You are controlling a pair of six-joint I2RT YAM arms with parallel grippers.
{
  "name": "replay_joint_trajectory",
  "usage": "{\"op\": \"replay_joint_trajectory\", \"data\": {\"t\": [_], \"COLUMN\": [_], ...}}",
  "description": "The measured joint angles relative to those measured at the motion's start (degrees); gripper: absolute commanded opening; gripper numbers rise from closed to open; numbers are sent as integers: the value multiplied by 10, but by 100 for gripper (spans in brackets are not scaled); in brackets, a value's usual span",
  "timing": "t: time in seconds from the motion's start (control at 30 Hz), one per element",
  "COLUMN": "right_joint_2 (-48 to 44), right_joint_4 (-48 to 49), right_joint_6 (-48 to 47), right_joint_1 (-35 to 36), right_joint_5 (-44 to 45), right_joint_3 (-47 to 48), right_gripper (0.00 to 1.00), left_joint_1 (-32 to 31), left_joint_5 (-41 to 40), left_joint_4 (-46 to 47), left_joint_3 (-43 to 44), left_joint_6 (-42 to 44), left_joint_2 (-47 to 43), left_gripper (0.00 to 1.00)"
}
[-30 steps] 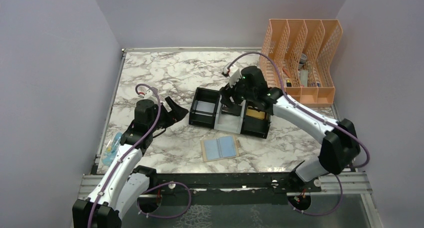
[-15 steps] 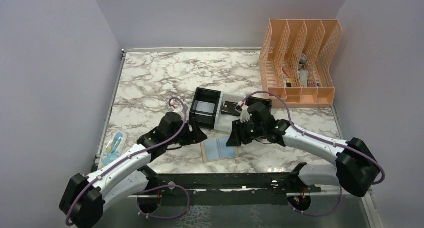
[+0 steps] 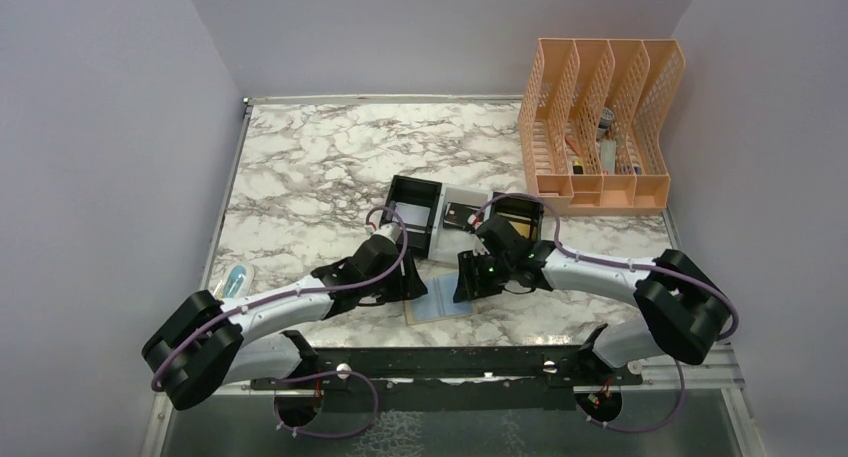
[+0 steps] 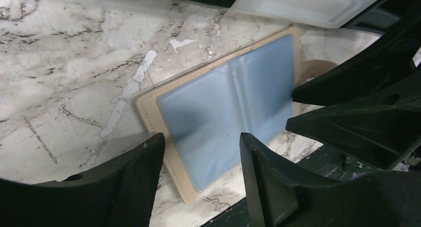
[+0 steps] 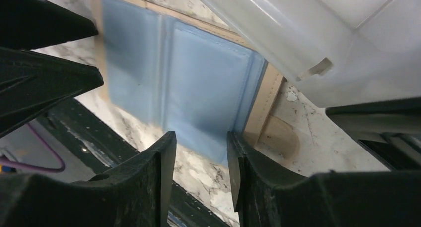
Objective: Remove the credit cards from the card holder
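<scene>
Above card holder (image 4: 223,113), left tool (image 4: 201,137) parted and empty, right tool (image 5: 201,135) likewise

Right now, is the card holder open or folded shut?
Open: the card holder lies spread flat, both bluish pocket panels facing up.

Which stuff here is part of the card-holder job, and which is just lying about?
Job: card holder, open flat; dark card in the white bin; left gripper and right gripper, both open by the holder.
Lying about: peach file organizer; bluish packet at far left; black bins.
</scene>
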Motion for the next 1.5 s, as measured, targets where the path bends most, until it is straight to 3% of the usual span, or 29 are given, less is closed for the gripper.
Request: {"op": "replay_joint_trajectory", "data": {"t": [0.13, 0.3, 0.53, 0.63, 0.77, 0.87, 0.9, 1.0, 1.1, 1.23, 1.4, 1.5], "right_joint_2": [24, 38, 43, 41, 12, -44, -67, -134, -179, -183, -150, -148], "right_joint_4": [-3, 16, 74, 72, 35, -5, -15, -32, -52, -65, -68, -68], "right_joint_6": [6, 25, 54, 56, 47, 29, 23, -5, -42, -87, -127, -145], "right_joint_1": [16, 21, 21, 21, 24, 25, 25, 25, 22, -18, -177, -231], "right_joint_5": [16, 10, -12, -10, 15, 45, 59, 122, 215, 316, 318, 327], "right_joint_3": [8, 10, -10, -10, -3, 13, 23, 57, 99, 153, 204, 211], "right_gripper": [42, 39, 39, 43, 53, 63, 68, 98, 100, 100, 100, 100], "left_joint_1": [-11, -22, -34, -38, -42, -44, -44, -44, -42, -10, 122, 188], "left_joint_5": [-13, -23, -43, -52, -71, -103, -115, -151, -195, -243, -244, -247], "left_joint_4": [14, 49, 80, 76, 30, -32, -48, -93, -144, -194, -227, -249], "left_joint_3": [0, 0, 1, 1, 7, 26, 31, 48, 81, 158, 244, 276], "left_joint_6": [-6, -9, -17, -17, -10, 2, 6, 18, 43, 91, 170, 205], "left_joint_2": [31, 53, 73, 68, 49, 20, 6, -48, -100, -116, -87, -69], "left_gripper": [58, 46, 38, 37, 47, 63, 68, 82, 96, 99, 99, 99]}}
